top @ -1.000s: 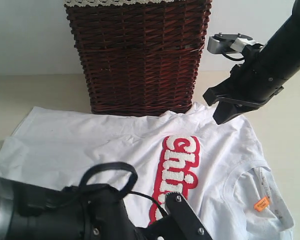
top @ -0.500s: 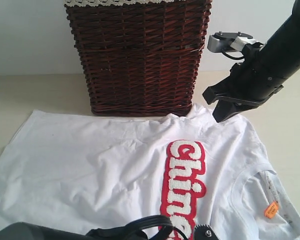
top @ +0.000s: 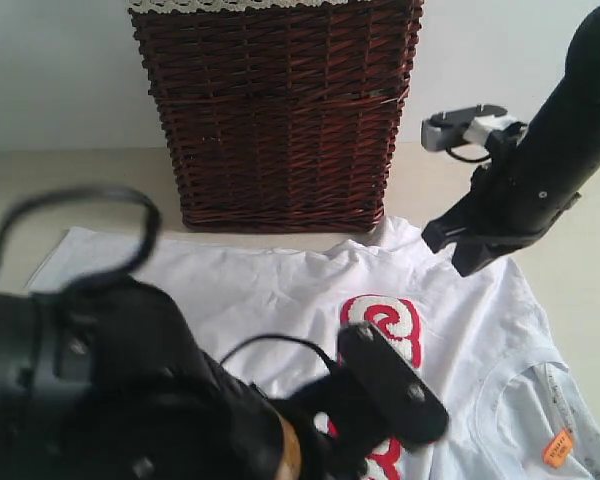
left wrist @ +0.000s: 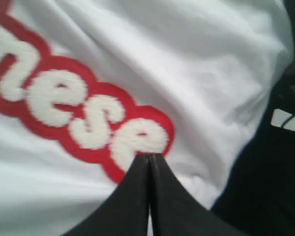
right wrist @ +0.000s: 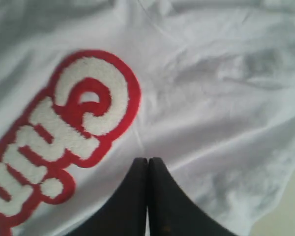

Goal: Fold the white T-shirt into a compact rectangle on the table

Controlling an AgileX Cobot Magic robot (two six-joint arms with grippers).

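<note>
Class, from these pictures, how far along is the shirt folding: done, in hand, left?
Done: the white T-shirt lies spread, lettering up, on the table. In hand: left gripper and right gripper hover shut over it, no cloth visibly pinched. Left: every fold.

Left arm point(top: 110, 390) back over T-shirt point(top: 260, 280) (blurred)

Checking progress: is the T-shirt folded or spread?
Spread. The T-shirt lies flat across the table, lettering up, collar tag showing, no fold visible; the left arm hides part.
</note>
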